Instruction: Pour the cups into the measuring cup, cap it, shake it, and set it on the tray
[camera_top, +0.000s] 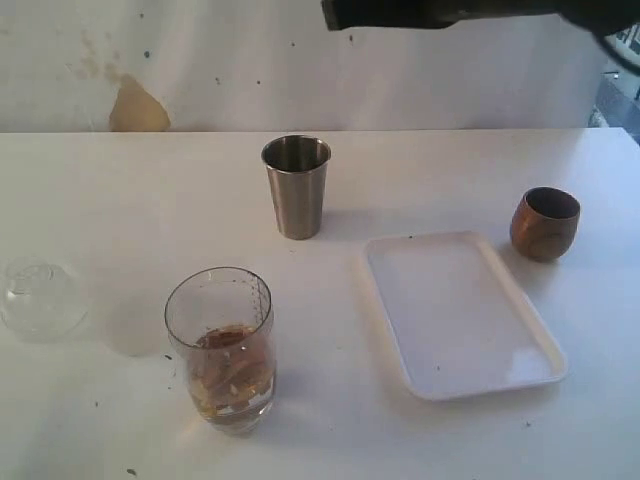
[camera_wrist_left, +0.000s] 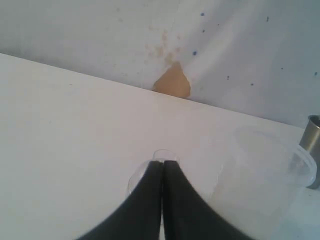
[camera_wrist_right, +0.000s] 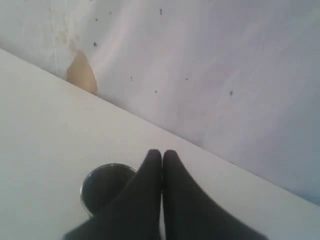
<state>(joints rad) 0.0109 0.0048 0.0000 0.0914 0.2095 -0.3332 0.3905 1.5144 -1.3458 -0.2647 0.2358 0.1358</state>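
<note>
Both end effectors closed and empty — measuring cup uncapped, off the tray.

You have the measuring cup (camera_top: 221, 345) standing on the table (camera_top: 100, 200) at 8 o'clock from the tray (camera_top: 455, 300), with brownish contents low inside it. The steel tumbler (camera_top: 296, 185) stands upright at 11 o'clock from the tray, and the wooden cup (camera_top: 545, 223) at 2 o'clock, near its corner. The cap (camera_top: 40, 297) lies at 9 o'clock from the measuring cup, well apart. Your left end effector (camera_wrist_left: 162, 162) has its fingers pressed together well above the table, short of the cap; your right end effector (camera_wrist_right: 162, 152) is pinched closed too — holding nothing.
</note>
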